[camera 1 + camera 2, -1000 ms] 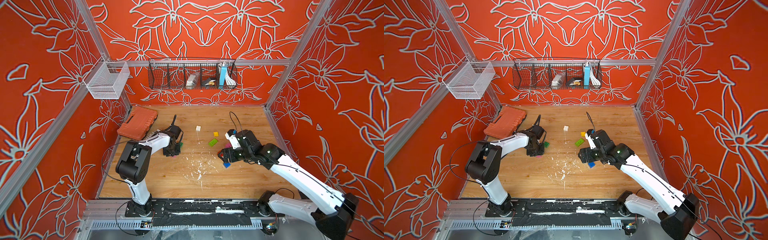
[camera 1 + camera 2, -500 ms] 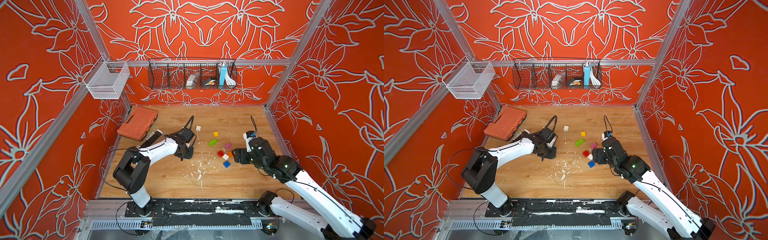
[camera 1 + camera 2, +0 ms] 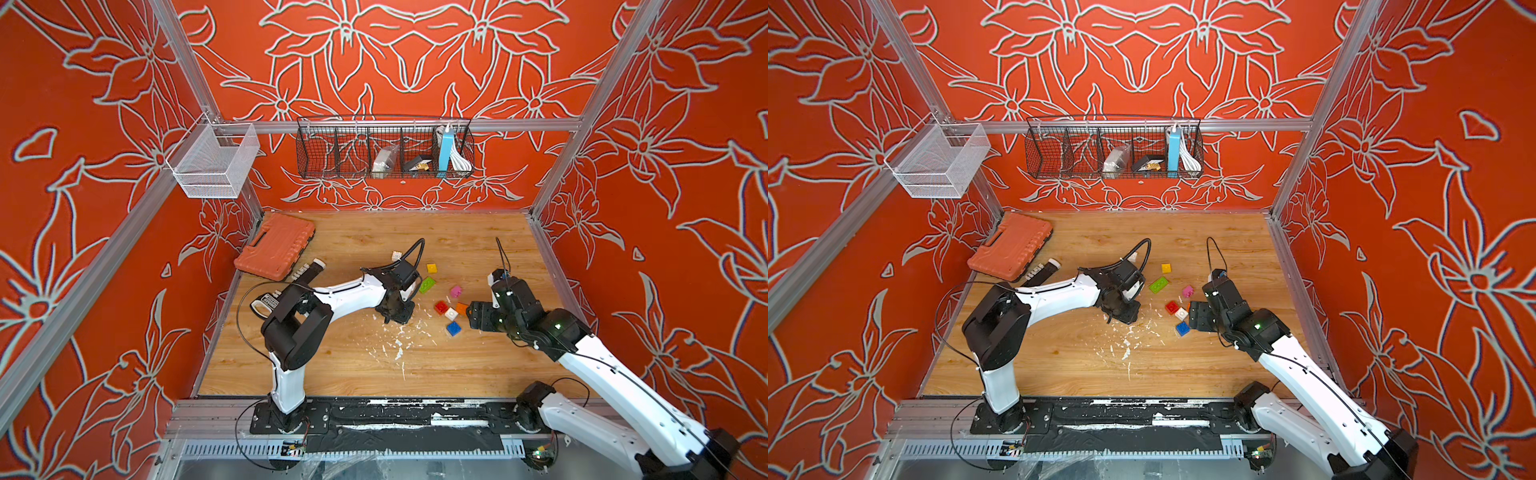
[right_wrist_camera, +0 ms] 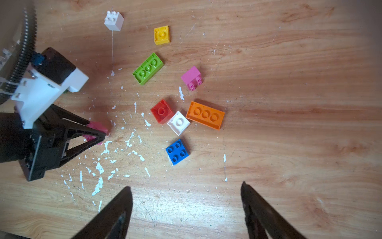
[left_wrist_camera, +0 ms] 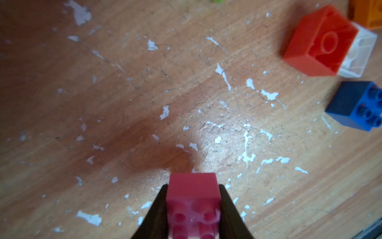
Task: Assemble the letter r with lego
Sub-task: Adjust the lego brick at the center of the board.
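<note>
Left wrist view gives me what I cannot make out in both top views: my left gripper point(image 5: 192, 185) is clamped on a dark pink brick point(image 5: 193, 196), its studs facing back at the camera. Right wrist view shows that brick near the red brick point(image 4: 161, 111). The white brick point(image 4: 178, 122) touches the red brick. The orange brick point(image 4: 205, 115) lies hollow side up, its long way pointing at the red brick. My right gripper point(image 4: 185, 185) has its fingers wide apart, holding nothing.
</note>
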